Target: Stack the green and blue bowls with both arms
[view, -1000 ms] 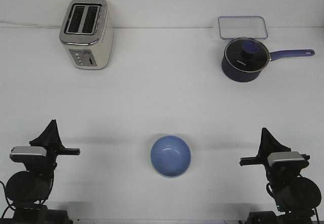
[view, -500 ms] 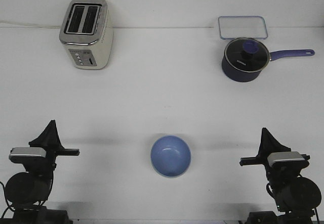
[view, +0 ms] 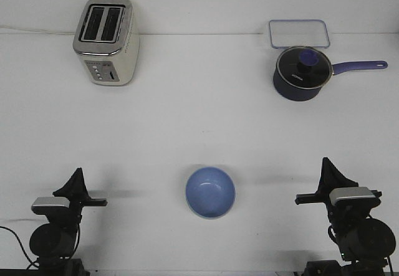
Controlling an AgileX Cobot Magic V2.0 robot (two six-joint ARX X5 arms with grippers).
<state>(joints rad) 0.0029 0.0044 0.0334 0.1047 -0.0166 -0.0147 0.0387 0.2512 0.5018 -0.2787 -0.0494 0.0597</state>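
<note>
A periwinkle blue bowl (view: 210, 192) stands upright on the white table near the front, midway between the arms. Its inside looks empty. No green bowl shows in the front view; whether it sits under the blue bowl I cannot tell. My left gripper (view: 78, 181) is low at the front left, well to the left of the bowl and apart from it. My right gripper (view: 328, 171) is at the front right, also apart from the bowl. Neither holds anything. The fingers show only as dark wedges, so their opening is unclear.
A cream toaster (view: 105, 41) stands at the back left. A dark navy saucepan (view: 301, 72) with a glass lid and a blue handle pointing right stands at the back right. A clear rectangular container (view: 298, 33) lies behind it.
My left arm has shifted right and dropped lower in the view. The right arm and the blue bowl have not moved.
</note>
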